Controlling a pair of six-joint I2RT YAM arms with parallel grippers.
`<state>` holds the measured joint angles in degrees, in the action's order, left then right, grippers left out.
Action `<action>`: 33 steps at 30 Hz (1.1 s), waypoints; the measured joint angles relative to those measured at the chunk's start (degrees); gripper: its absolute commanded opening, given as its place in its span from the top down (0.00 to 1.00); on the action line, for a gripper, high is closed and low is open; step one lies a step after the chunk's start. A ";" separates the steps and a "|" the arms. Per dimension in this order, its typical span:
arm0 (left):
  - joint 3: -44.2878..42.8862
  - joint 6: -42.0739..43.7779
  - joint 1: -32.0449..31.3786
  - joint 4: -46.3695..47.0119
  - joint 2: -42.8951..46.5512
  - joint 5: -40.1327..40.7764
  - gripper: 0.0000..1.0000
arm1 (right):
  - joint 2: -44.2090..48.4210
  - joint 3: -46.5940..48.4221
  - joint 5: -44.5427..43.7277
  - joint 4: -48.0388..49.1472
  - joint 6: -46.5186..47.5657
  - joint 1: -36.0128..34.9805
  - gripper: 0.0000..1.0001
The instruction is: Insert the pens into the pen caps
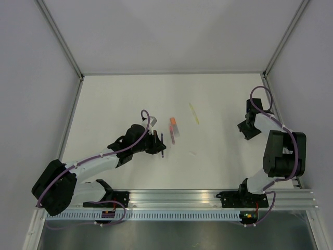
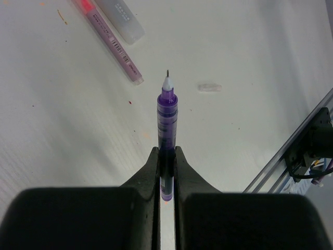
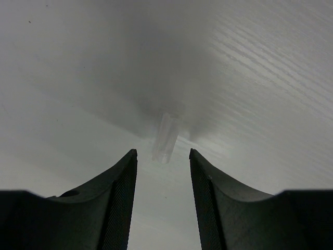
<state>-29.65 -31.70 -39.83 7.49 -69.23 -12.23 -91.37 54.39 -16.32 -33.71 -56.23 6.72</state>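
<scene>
The left gripper (image 2: 166, 152) is closed tight on the purple pen (image 2: 167, 112). It pinches the rear of the barrel, and the bare nib points forward, away from the fingers. Just beyond that nib and to its right lies a small clear cap (image 2: 209, 87). Up and left of the nib, a pink pen (image 2: 112, 42) and a whitish-grey pen (image 2: 120, 20) lie side by side. The right gripper (image 3: 163, 152), well right of the purple pen, is partly open and holds nothing. A pale tube (image 3: 165, 136), blurred and possibly another cap, lies just ahead of its fingertips, in line with the gap.

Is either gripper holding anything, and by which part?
The left gripper clamps a purple pen by its rear barrel, bare tip forward. The right gripper is open and empty, a clear cap lying just ahead.
</scene>
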 measured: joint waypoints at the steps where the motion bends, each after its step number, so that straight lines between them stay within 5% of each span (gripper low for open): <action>1: 0.00 0.00 0.00 0.00 0.00 -0.02 0.98 | -0.66 0.00 0.00 0.48 0.02 0.31 0.50; 13: 0.00 0.00 0.00 0.02 -0.02 -0.17 0.98 | -4.20 0.11 -0.04 3.34 0.92 2.69 0.57; 24: -0.02 0.00 0.00 0.00 -0.04 -0.15 0.98 | -4.96 0.96 0.37 3.02 5.14 3.13 0.89; 33: -0.02 0.00 0.00 0.00 -0.04 -0.13 0.98 | -5.07 -0.55 15.82 10.75 18.21 2.69 0.95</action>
<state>-29.67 -31.70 -39.83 7.49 -69.28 -12.36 -96.44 53.84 -0.49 -22.96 -38.02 9.41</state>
